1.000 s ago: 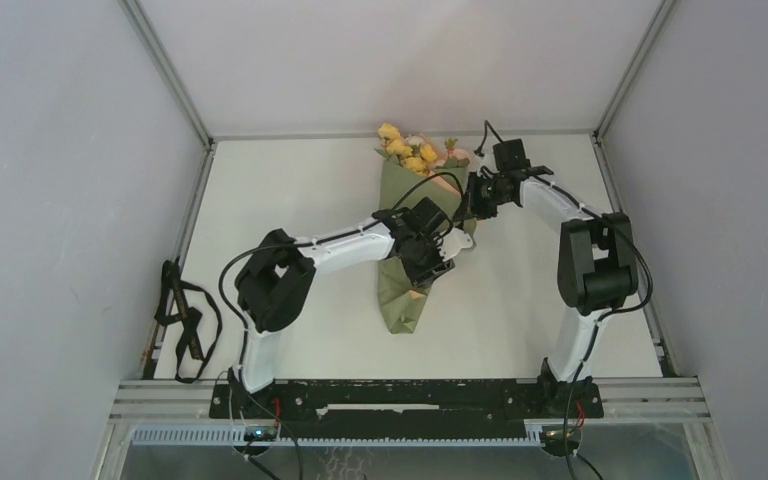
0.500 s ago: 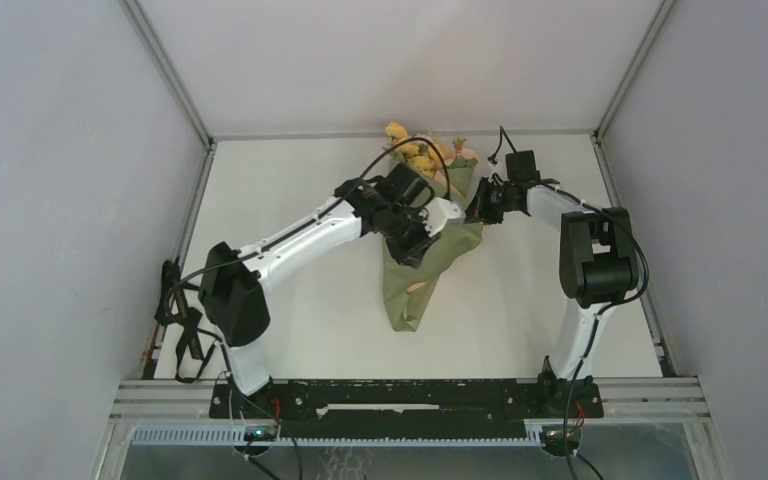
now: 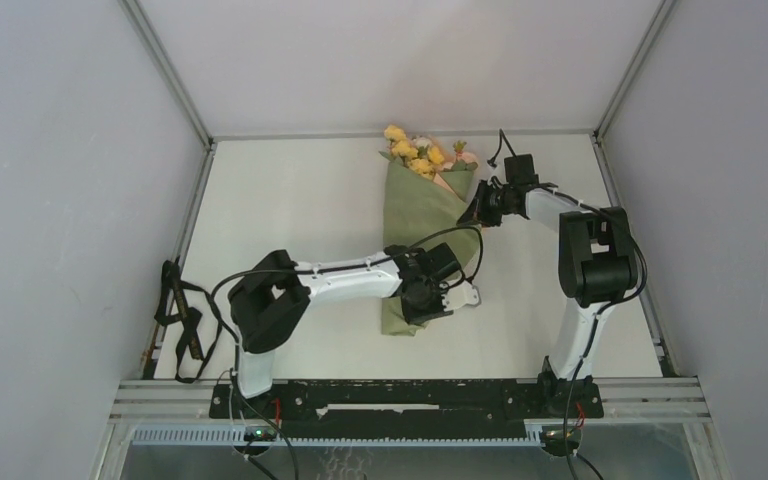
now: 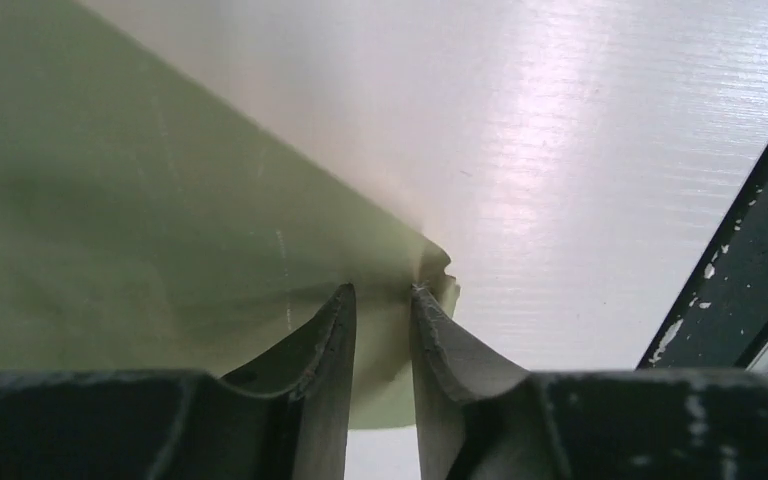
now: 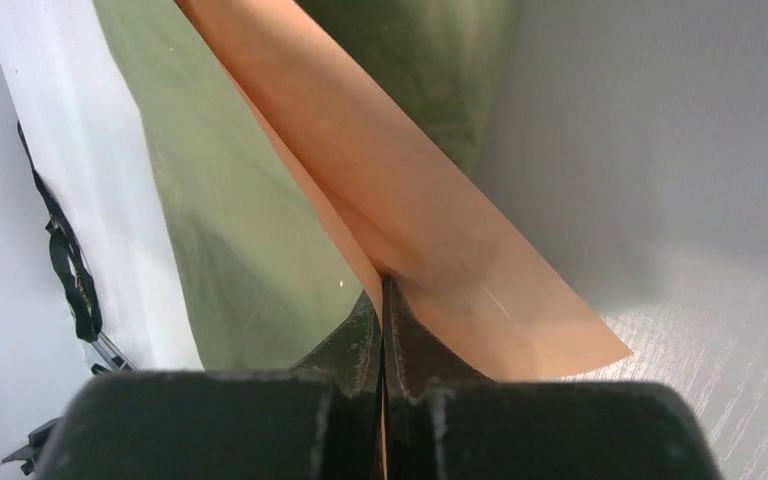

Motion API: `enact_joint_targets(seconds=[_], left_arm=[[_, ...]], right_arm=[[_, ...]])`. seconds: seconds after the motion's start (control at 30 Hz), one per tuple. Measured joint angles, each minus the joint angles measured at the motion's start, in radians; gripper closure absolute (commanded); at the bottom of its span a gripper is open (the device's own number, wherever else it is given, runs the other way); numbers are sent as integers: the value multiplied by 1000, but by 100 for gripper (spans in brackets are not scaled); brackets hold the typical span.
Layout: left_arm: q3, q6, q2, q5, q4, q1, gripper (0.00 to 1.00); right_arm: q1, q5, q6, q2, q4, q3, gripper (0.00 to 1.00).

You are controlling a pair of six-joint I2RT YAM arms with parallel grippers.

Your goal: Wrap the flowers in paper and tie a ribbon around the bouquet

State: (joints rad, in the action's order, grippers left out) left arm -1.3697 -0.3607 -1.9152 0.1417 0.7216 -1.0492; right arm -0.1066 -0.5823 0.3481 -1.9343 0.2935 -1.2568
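The bouquet lies lengthwise on the white table, its pink and yellow flowers (image 3: 418, 155) at the far end. Olive paper (image 3: 418, 215) forms a cone around them. My left gripper (image 3: 447, 298) is at the cone's narrow near end. In the left wrist view its jaws (image 4: 382, 292) stand close on either side of that crumpled olive end (image 4: 110, 200). My right gripper (image 3: 476, 207) is shut on the cone's upper right edge, the peach-orange lining (image 5: 410, 200) pinched between the fingers (image 5: 382, 290). The black ribbon (image 3: 182, 318) lies in loops at the table's left edge, away from both grippers.
Grey enclosure walls and an aluminium frame (image 3: 200, 140) surround the white table (image 3: 290, 220). A black rail (image 3: 410, 395) (image 4: 750, 260) carrying both arm bases runs along the near edge and shows beside the left fingers. The ribbon (image 5: 68, 270) also shows in the right wrist view.
My left arm swung from the cone's upper middle back to its narrow near end, and its jaws narrowed there. The right gripper kept its hold and barely moved.
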Motion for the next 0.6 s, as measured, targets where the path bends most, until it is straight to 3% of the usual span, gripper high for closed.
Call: enact_joint_targets(seconds=[0.37,0.6], left_arm=[[102,-25,16,7,-77,-33,60],[-117,-85,48,178,218,-30,50]], right_arm=[[-5,-3,25,-8,-14,15,100],[-5,0,23,-17,-24,15,100]])
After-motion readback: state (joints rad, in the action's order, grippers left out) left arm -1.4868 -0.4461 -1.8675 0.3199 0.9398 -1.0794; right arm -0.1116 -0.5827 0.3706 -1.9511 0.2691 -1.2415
